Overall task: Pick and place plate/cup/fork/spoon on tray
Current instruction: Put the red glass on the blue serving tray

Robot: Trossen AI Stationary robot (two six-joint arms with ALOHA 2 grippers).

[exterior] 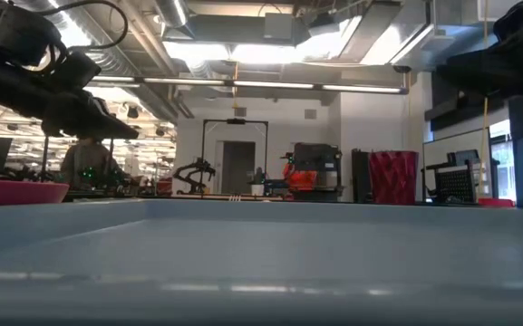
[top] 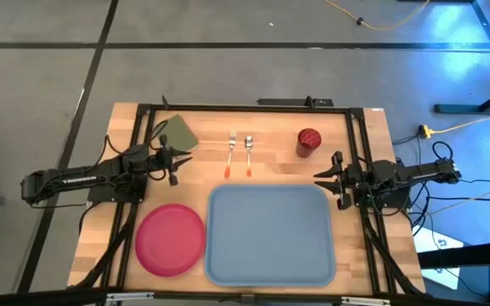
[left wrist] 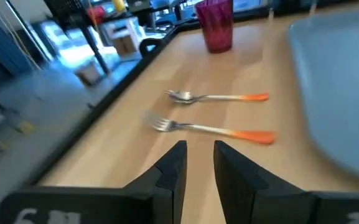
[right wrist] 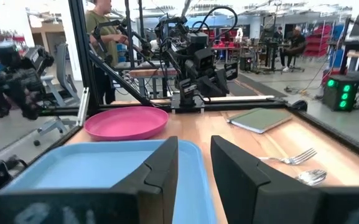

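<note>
Tray (top: 268, 234): near table edge, holding nothing.
Plate (top: 170, 239): just left of tray.
Fork (top: 231, 154), spoon (top: 249, 154): side by side behind tray.
Cup (top: 309, 140): upright (back right).
Left gripper (top: 175, 159): fingers slightly apart, gripping nothing.
Right gripper (top: 323, 178): likewise.

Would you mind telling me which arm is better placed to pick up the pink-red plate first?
Probably the left. Its pincer hovers open behind the flat round pink-red plastic plate, on the same side of the large light-blue rectangular tray. The right pincer is across that tray, nearer the small dark-red cup.
</note>
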